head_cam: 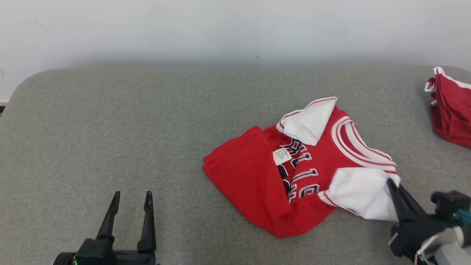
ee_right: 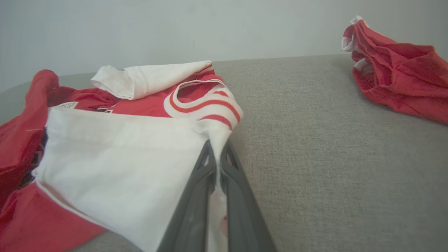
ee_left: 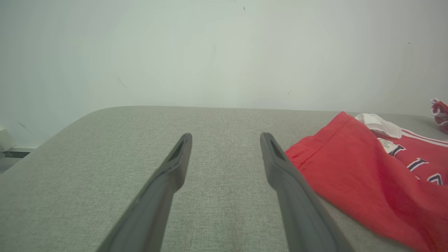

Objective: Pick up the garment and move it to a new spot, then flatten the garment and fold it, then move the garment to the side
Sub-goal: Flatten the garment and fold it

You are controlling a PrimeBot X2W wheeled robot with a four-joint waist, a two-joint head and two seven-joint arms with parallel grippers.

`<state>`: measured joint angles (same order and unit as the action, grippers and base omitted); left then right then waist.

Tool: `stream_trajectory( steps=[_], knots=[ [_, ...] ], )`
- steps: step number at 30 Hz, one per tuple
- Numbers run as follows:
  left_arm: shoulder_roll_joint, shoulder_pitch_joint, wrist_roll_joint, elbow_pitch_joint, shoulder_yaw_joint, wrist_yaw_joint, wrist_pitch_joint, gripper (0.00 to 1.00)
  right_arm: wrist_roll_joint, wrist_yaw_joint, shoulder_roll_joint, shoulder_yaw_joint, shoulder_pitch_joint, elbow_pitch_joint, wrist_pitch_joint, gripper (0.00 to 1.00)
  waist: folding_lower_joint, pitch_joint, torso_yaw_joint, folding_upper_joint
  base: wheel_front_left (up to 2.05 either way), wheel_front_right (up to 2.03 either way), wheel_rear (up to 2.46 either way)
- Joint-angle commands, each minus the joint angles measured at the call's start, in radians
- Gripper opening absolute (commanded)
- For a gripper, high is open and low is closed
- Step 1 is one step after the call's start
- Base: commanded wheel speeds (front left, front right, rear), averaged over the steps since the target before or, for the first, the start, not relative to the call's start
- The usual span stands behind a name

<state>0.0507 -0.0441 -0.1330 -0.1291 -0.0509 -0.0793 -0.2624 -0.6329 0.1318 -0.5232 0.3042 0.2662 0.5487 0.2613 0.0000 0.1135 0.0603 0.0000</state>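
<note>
The crumpled red garment (head_cam: 254,180) lies right of the grey surface's (head_cam: 110,129) middle. At the surface's near right, the right hand (head_cam: 390,183) pinches its white sleeve (head_cam: 362,195); near left, the left hand (head_cam: 132,197) hovers spread, empty.

The red-and-white knit cloth garment (head_cam: 254,180) is soft, matt and smooth-faced. Its striped neckband (head_cam: 353,143) is ribbed knit, and its small white care label (head_cam: 282,156) looks like a thin woven or papery tag. The wide grey upholstered surface (head_cam: 110,129) is coarse-woven cloth, matt and slightly rough. The crumpled red cloth garment at the far right (head_cam: 454,110) is matt and finely creased. My left gripper (head_cam: 132,197) and my right gripper (ee_right: 217,145) have dark, smooth, matt fingers that look like plastic. The pale wall (head_cam: 220,29) has a flat matt finish.
</note>
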Motion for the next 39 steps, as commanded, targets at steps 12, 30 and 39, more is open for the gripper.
stream_trajectory(
  steps=[12, 30, 39],
  knots=[
    [-0.001, 0.027, -0.003, -0.010, 0.001, -0.005, -0.003, 1.00, 0.120, -0.003, 0.061, -0.172, -0.103, -0.130, 0.005, 1.00, 0.0000, -0.048, -0.017, 0.0000, 0.00, 0.00, 0.00],
    [-0.001, 0.068, 0.008, -0.015, 0.035, -0.030, -0.003, 1.00, 0.228, -0.003, 0.233, -0.287, -0.321, -0.422, 0.005, 1.00, 0.0000, -0.110, -0.011, 0.0000, 0.00, 0.00, 0.00],
    [-0.001, 0.081, 0.015, 0.000, 0.043, -0.022, -0.003, 1.00, 0.247, -0.003, 0.306, -0.322, -0.396, -0.478, 0.005, 1.00, 0.0000, -0.109, -0.027, 0.0000, 0.00, 0.00, 0.00]
  ],
)
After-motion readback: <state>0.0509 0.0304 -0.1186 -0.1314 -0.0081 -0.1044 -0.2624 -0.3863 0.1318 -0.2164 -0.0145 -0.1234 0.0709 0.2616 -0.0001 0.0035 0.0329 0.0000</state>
